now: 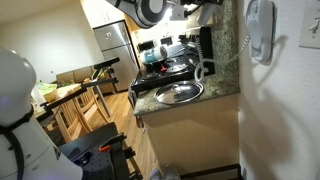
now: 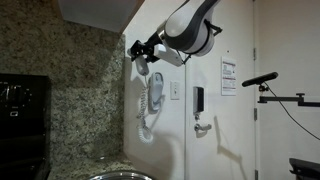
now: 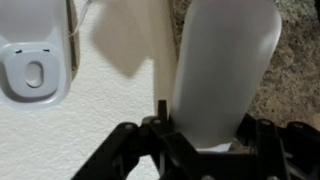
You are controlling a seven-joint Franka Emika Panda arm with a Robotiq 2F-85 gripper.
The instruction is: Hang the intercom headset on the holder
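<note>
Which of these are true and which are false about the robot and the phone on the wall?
1. The end effector is shut on the intercom headset. True.
2. The headset hangs on the holder. False: it sits in the end effector, beside the holder.
3. A coiled cord hangs down. True.
4. The steel pot lid lies on the floor. False: the steel pot lid sits on the counter.

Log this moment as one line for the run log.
hand: shut on intercom headset | holder: beside it, apart in wrist view | hung: not yet
</note>
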